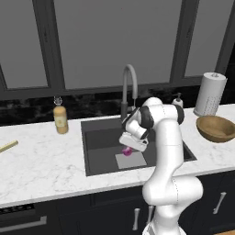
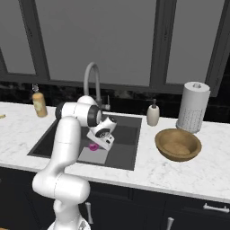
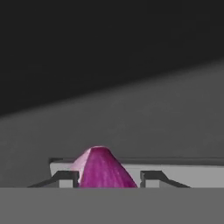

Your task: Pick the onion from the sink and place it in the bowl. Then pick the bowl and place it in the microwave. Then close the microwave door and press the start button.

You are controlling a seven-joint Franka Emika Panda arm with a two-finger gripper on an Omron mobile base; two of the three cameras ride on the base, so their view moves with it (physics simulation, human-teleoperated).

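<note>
One onion: the onion [image 1: 127, 151] sits low in the sink [image 1: 98, 137], at the edge of the lighter grey square [image 1: 131, 160] on the basin floor, directly under the gripper.
Gripper: the gripper [image 3: 109, 177] is lowered into the basin, pointing down; in the hand view its two dark fingertips [image 3: 65, 177] stand either side of the onion [image 3: 101, 168].
Jaws: set around the onion, close against its flanks; I cannot tell whether they press on it.
Sink: its curved faucet [image 2: 92, 81] rises behind the arm; the dark basin sits in a white marble counter [image 1: 41, 158].
Bowl: the bowl [image 2: 178, 144] rests on the counter to the right of the sink, well apart from the onion.
Nearby: a paper towel roll [image 2: 193, 107] stands behind the bowl, a soap dispenser [image 2: 153, 114] by the sink's back corner, and an amber bottle [image 1: 60, 118] left of the sink.
</note>
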